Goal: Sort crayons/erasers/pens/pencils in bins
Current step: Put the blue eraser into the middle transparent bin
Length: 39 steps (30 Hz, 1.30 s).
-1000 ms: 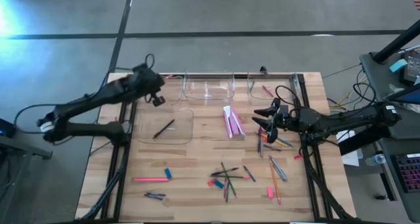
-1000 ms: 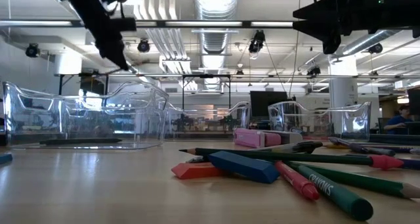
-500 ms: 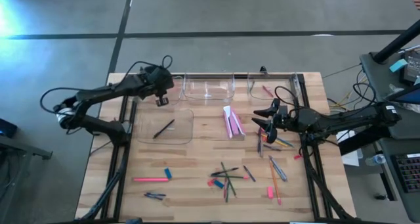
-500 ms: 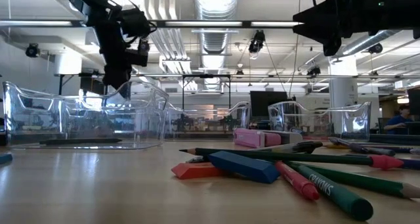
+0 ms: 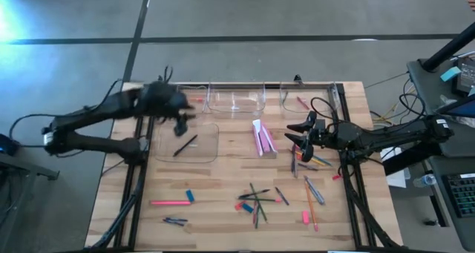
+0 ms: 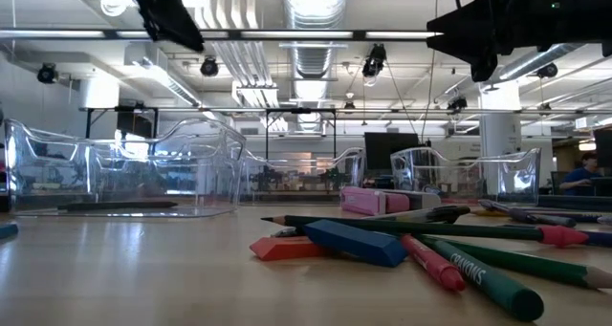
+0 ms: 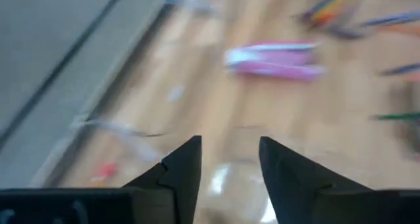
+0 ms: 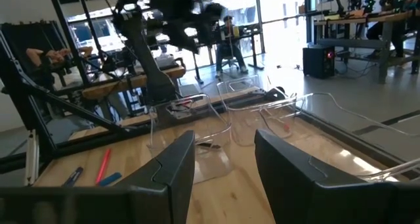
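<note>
Two sets of jaws are standing parted and empty, and the right gripper (image 5: 297,136) is hanging nearer than the left gripper (image 5: 180,119) to the pink stapler (image 5: 263,138) at the bench's middle, lying lengthwise toward the far edge.

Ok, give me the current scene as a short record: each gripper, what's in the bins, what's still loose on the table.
left gripper: open, empty, above the left bin
right gripper: open, empty, hovering near the table's right edge
left bin contents: one dark stick
far right bin: one pink stick, one dark stick
middle far bin: empty
loose items: pink stapler mid-table, blue eraser, mixed sticks along the near side
</note>
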Each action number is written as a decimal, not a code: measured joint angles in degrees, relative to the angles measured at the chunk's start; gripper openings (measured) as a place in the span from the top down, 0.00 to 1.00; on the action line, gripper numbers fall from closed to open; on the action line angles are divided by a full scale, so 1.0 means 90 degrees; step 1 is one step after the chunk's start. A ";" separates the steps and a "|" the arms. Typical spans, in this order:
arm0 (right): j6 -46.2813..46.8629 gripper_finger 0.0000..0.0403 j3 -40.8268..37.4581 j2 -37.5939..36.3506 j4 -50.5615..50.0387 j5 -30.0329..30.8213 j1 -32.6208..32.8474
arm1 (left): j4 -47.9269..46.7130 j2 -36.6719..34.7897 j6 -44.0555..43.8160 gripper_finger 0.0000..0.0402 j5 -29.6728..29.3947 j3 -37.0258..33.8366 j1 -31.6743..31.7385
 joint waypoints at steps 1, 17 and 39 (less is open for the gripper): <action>0.0002 0.63 0.0000 0.0000 -0.0002 0.0000 0.0000 | 0.0002 -0.0154 -0.0313 0.68 -0.0159 -0.0079 -0.0489; 0.0175 0.63 0.0000 -0.0002 0.0053 0.0000 0.0000 | 0.0593 0.2819 -0.4590 0.78 -0.5318 -0.0467 -0.7541; 0.0223 0.63 0.0000 -0.0002 -0.0029 0.0000 0.0000 | -0.0242 0.4817 -0.6387 0.50 -0.1929 0.0186 -0.6584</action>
